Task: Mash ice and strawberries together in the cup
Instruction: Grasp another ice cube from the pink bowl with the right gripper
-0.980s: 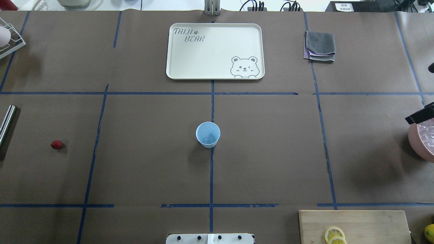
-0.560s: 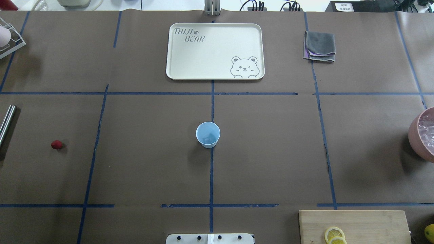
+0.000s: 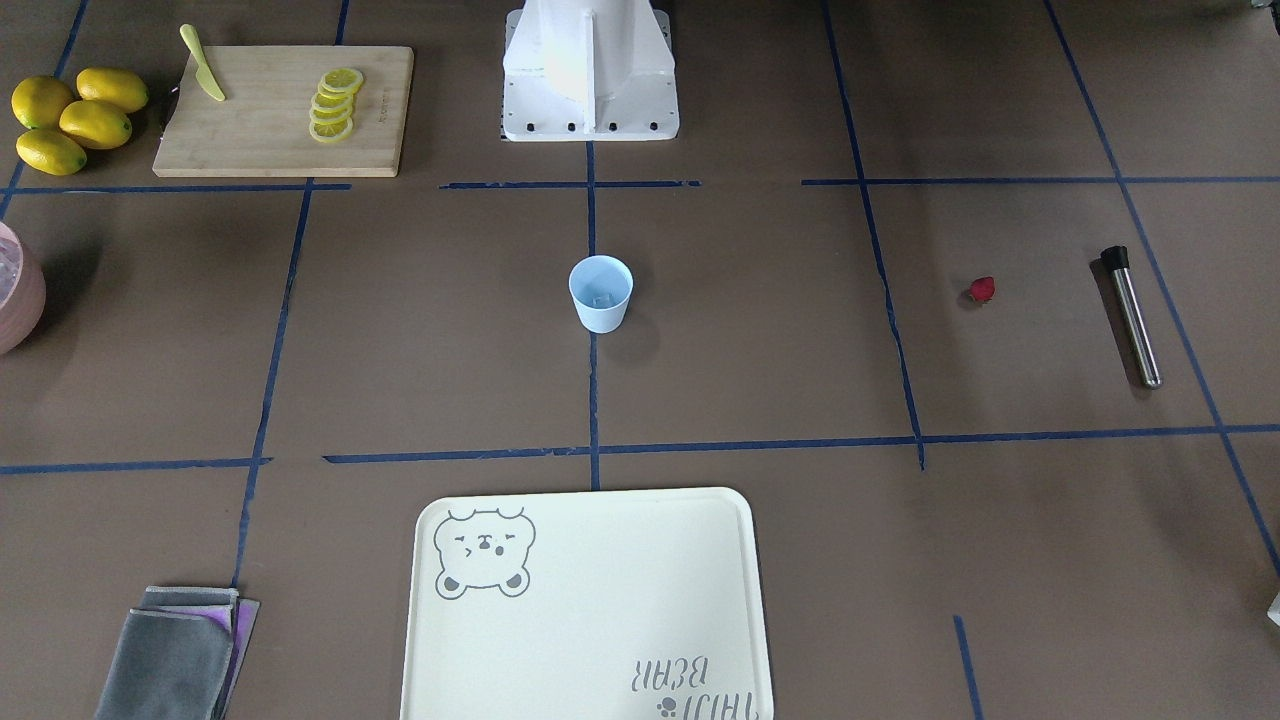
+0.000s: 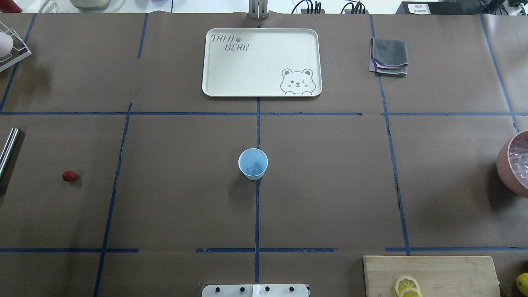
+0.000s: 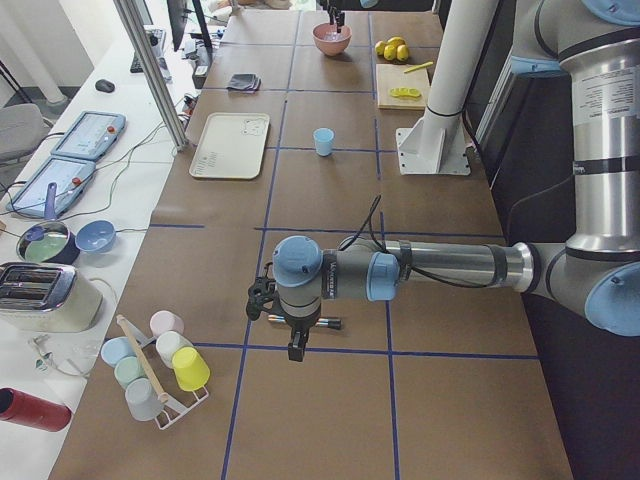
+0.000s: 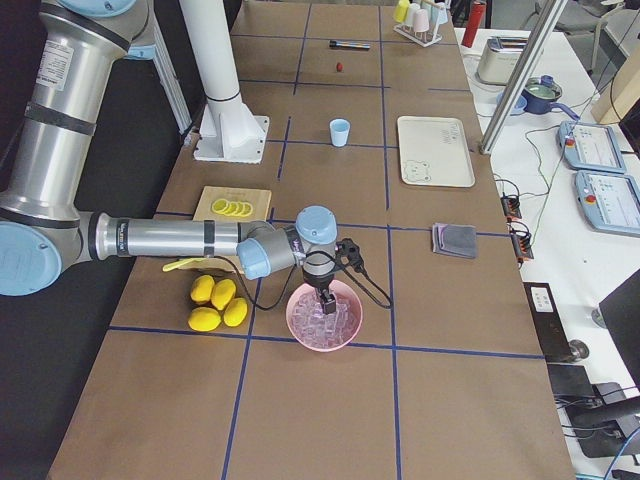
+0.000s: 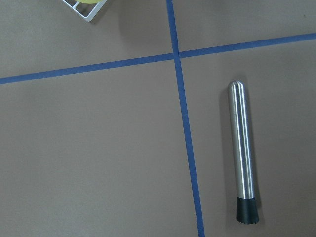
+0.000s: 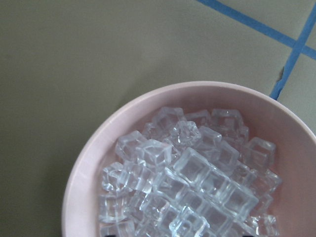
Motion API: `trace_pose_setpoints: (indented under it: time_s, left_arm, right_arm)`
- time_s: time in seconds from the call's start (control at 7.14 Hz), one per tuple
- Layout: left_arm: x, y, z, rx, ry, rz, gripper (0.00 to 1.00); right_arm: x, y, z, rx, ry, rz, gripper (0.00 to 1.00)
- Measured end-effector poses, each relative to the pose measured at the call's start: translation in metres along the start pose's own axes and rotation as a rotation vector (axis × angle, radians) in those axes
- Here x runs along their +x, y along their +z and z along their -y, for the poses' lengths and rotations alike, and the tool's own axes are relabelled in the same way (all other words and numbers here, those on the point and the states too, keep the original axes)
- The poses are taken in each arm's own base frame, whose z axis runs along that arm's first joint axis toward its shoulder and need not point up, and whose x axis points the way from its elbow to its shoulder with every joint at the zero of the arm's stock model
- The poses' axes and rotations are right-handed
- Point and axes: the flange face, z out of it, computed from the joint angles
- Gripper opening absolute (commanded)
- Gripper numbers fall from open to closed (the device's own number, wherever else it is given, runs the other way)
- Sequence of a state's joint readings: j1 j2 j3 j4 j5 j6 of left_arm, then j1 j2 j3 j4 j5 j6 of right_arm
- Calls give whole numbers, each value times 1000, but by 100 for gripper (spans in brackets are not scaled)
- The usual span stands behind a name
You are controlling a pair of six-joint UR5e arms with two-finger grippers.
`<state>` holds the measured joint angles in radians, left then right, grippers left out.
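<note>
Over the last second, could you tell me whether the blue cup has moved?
No. The cup sits at the same spot on the central blue tape line.

Left arm (image 5: pixel 450 266) and right arm (image 6: pixel 160 238) stretch level; left tool (image 5: pixel 294 348) and right tool (image 6: pixel 326 303) point down, closure unclear.

Items on the brown table:
- Cream tray (image 4: pixel 247 62), far side, centre, with a bear print and "TAIJI BEAR" text.
- Folded grey cloth (image 4: pixel 389 55) to its right, with a purple layer showing at the edge.
- Wooden cutting board (image 3: pixel 260 130) beside the base. A row of lemon slices (image 3: pixel 334 105) and a yellow-green knife (image 3: pixel 201 62) lie on it.
- Four whole lemons (image 3: pixel 95 122) just off the board.
- Pink bowl (image 4: pixel 505 165) at the right edge.
- Metal rod (image 7: pixel 242 148) with a black tip, lying flat at the left end.
- Wire rack (image 7: pixel 88 18) near it, holding pastel cups (image 5: pixel 190 368).
- Side bench: toaster (image 5: pixel 35 295), two tablets (image 5: pixel 88 135).
</note>
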<state>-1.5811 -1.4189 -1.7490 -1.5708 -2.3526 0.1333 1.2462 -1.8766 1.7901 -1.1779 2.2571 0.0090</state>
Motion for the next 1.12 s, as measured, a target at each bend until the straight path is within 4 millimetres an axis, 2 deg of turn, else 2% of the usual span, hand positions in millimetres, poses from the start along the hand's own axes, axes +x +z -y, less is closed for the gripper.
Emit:
trace_pose_setpoints:
  time_s: [0.42,1.12]
  left_arm:
    - [0,0,0,1,1,0,100]
    - [0,0,0,0,0,1,100]
  right_arm:
    - [7,9,-1,-14,46,-2,81]
    - [0,15,7,-26,50,3,79]
